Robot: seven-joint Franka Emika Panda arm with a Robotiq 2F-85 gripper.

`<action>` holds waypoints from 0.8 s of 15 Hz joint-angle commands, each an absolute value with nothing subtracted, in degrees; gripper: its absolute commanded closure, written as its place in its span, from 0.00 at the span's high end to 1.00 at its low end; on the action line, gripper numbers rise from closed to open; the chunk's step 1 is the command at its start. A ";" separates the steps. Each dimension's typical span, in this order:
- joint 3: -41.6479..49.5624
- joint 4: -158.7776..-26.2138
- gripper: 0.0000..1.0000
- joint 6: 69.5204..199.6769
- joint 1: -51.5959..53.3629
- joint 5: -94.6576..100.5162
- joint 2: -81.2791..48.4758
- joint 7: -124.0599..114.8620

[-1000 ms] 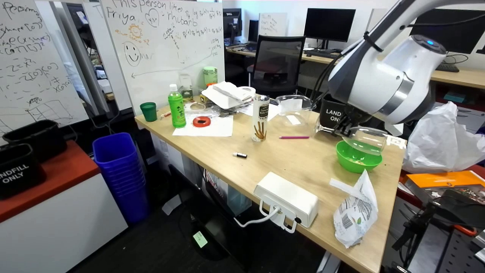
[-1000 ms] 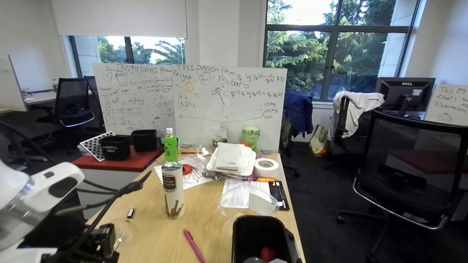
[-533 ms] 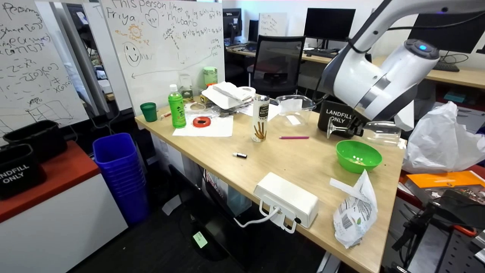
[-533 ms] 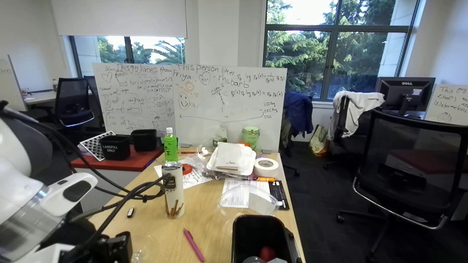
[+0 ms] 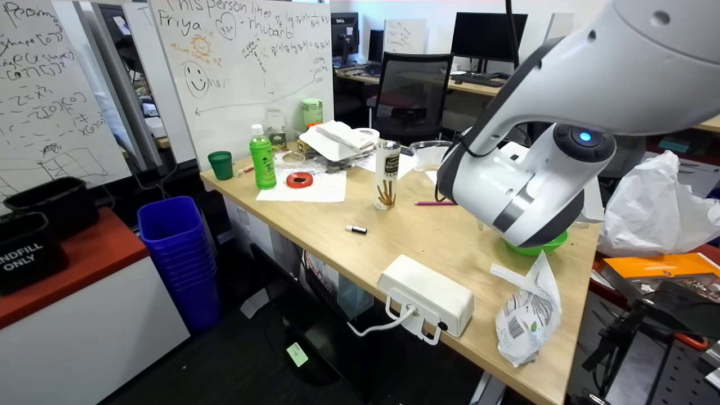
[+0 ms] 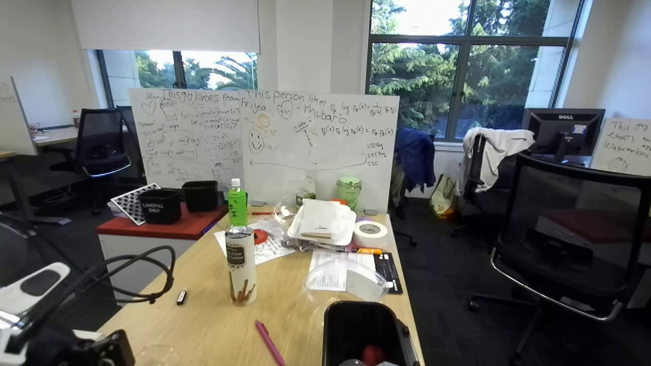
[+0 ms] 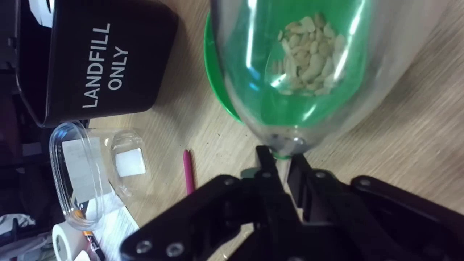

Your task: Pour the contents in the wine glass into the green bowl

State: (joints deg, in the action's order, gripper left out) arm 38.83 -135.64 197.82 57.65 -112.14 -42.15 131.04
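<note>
In the wrist view my gripper (image 7: 282,154) is shut on the stem of the wine glass (image 7: 290,132), just behind its clear bowl. The glass points away from the fingers, its mouth beyond the top edge of the picture. Behind it lies the green bowl (image 7: 214,72) on the table. Pale seeds (image 7: 308,58) show through the glass; they look to lie in the green bowl, though the overlap blurs this. An exterior view shows only the front edge of the green bowl (image 5: 554,243), as the arm covers the rest along with the gripper and most of the glass.
A black bin (image 7: 108,65) marked LANDFILL ONLY stands close beside the green bowl. Near it are a clear plastic container (image 7: 58,170) and a pink pen (image 7: 188,170). A printed cylinder (image 5: 387,180), a white device (image 5: 426,295) and a white packet (image 5: 529,320) also stand on the table.
The glass first hung tilted mouth-down over the green bowl, then came up to nearly level. Since then the arm has swung across an exterior view, covering the bowl and gripper.
</note>
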 commanded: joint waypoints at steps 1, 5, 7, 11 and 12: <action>44.44 -134.65 0.04 197.82 64.10 -119.69 -46.24 140.65; 44.48 -134.90 0.15 197.81 64.96 -119.04 -45.89 139.91; 44.91 -134.69 0.15 197.78 65.00 -119.32 -45.87 140.84; 44.94 -134.69 0.15 197.78 65.00 -119.44 -45.88 140.92; 44.94 -134.69 0.04 197.78 65.00 -119.45 -45.88 140.92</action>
State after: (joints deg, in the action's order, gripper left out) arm 44.94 -134.68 197.78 65.00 -119.45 -45.88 140.92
